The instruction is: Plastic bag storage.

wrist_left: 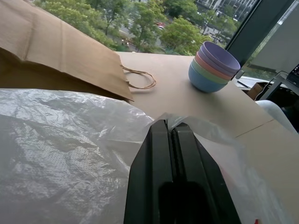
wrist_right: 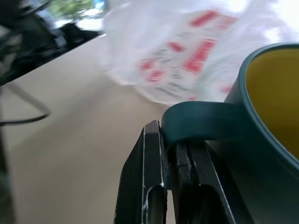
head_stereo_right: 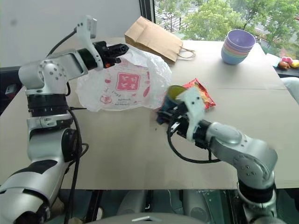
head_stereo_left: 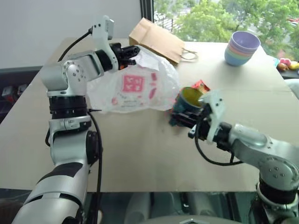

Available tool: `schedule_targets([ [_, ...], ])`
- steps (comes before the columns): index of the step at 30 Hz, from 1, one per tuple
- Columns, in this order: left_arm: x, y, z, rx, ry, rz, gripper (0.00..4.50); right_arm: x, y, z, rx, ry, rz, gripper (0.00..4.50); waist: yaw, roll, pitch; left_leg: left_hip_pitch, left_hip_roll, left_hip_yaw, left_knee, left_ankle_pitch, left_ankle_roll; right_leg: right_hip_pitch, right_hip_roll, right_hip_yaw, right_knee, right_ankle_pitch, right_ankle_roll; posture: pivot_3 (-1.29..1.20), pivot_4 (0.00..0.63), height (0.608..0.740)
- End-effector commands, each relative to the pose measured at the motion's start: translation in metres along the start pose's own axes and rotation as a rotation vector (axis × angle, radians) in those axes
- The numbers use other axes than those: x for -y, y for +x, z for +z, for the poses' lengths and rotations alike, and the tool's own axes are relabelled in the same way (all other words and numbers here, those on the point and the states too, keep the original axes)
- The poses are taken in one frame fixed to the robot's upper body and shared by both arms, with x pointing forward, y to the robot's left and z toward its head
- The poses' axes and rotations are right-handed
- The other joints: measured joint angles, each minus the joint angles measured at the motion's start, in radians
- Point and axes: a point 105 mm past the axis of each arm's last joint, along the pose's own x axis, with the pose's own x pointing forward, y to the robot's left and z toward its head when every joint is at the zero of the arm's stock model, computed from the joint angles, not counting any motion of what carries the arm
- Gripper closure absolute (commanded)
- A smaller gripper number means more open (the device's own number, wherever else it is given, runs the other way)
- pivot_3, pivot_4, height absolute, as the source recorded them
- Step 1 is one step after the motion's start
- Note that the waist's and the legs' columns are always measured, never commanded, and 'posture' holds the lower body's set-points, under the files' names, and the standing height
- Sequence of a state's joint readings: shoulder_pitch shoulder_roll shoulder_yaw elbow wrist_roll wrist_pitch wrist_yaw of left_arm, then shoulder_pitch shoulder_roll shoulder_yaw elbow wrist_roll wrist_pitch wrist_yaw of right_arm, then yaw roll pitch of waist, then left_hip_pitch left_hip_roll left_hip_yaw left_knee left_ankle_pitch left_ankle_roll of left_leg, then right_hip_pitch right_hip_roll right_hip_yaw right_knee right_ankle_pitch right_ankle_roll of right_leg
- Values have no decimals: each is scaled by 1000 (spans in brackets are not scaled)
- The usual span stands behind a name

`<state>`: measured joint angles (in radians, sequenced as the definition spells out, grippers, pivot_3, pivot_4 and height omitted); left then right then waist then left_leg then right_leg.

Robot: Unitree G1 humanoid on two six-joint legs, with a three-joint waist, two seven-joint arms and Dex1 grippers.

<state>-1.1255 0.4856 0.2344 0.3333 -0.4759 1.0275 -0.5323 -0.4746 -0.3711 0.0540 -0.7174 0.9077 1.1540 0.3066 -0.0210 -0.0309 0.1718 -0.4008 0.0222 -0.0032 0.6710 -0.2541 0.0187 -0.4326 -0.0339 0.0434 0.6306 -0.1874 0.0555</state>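
Note:
The plastic bag [head_stereo_left: 135, 86], thin, whitish and crinkly with red print, hangs lifted at its top edge over the table's middle. My left gripper [head_stereo_left: 132, 50] is shut on that top edge, and the left wrist view shows film pinched between the closed fingers [wrist_left: 174, 140]. To the right, my right gripper [head_stereo_left: 180, 116] is shut on the handle [wrist_right: 201, 122] of a dark teal mug [head_stereo_left: 189, 100] with a yellow inside, held tilted above the table with its mouth facing up.
A brown paper bag [head_stereo_left: 156, 39] with handles lies at the back. A stack of pastel bowls [head_stereo_left: 241, 47] stands at the back right. A small red snack packet [head_stereo_right: 200, 93] lies just behind the mug. The cardboard-covered table [head_stereo_left: 140, 154] ends near me.

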Motion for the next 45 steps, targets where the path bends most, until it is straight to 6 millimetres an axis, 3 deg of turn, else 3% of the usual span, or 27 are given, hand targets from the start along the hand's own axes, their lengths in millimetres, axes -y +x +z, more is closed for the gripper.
schedule_targets([
  [1, 18, 4, 20, 46, 5, -45, 4500, -4, 22, 20, 28, -41, 242, 4416, -2, 0, 0, 0, 0, 0, 0, 0, 0, 0, 0, 0, 0, 1, -1, 0, 150, 740],
  [7, 29, 9, 12, 20, 39, -65, 4500, -17, 54, 55, 95, -58, 468, 4416, -12, 0, 1, -1, 0, -1, -1, 0, 0, -1, 0, -1, 0, 1, -2, 0, 150, 740],
  [12, 28, 6, 13, 32, 44, -48, 4500, -26, 65, 57, 108, -31, 542, 4416, -12, 0, 0, -10, -1, -1, 0, 0, 0, -10, -2, -1, 1, 2, -2, 0, 150, 740],
  [17, 41, -15, 14, -1, -28, -160, 4500, 22, 101, 38, 86, -22, 282, 4416, -19, 1, 1, -15, -3, -1, 2, 0, -1, -16, -3, -1, 9, 2, -2, 0, 150, 740],
  [22, 40, -41, -12, -144, 30, -170, 4500, 60, 105, 32, 107, 7, 111, 4416, -25, 2, 2, -12, -3, -1, 2, 1, -1, -16, -3, 1, 10, 2, -2, 0, 150, 740],
  [26, 71, -69, -30, -266, -40, -375, 4500, 60, 90, 33, 112, -8, 123, 4416, -18, 2, 2, -14, -3, -3, 2, 1, -3, -16, -3, -1, 10, 2, -2, 0, 150, 740],
  [30, 83, -75, -24, -237, -101, -479, 4500, 64, 93, 30, 103, -48, 96, 4416, -22, 2, 2, -13, -3, -5, 2, 2, -3, -16, -4, 0, 10, 2, -2, 0, 150, 740],
  [36, 70, -70, -9, -129, -247, -438, 4500, 57, 135, 44, 235, -63, 89, 4416, -33, 3, 2, -11, -2, -4, 2, 4, -7, -16, -1, 0, 12, 2, -3, 0, 150, 740],
  [37, 67, -71, -11, -130, -257, -423, 4500, 58, 141, 46, 259, -71, 74, 3747, -38, 3, 2, -10, -1, -4, 2, 4, -7, -16, -1, 0, 12, 3, -4, 0, 150, 740],
  [38, 64, -72, -12, -130, -262, -406, 4500, 57, 145, 46, 271, -83, 78, 3499, -40, 3, 2, -10, -1, -4, 1, 4, -8, -16, 0, 0, 13, 3, -5, 0, 150, 740],
  [41, 49, -78, -21, -132, -304, -342, 4500, 53, 159, 45, 291, -188, -3, 2117, -43, 3, 2, -10, -1, -6, 0, 5, -8, -16, -2, 0, 12, 4, -5, 0, 150, 740],
  [43, 40, -80, -32, -154, -313, -283, 4500, 42, 162, 36, 277, -166, 84, 2117, -42, 3, 2, -12, -2, -8, 0, 5, -9, -17, -3, 0, 11, 4, -5, 0, 150, 740],
  [45, 31, -78, -37, -130, -341, -227, 4500, 35, 156, 35, 285, -170, 138, 1589, -37, 2, 2, -13, -3, -9, 0, 7, -12, -17, -4, -1, 11, 4, -5, 0, 150, 740],
])
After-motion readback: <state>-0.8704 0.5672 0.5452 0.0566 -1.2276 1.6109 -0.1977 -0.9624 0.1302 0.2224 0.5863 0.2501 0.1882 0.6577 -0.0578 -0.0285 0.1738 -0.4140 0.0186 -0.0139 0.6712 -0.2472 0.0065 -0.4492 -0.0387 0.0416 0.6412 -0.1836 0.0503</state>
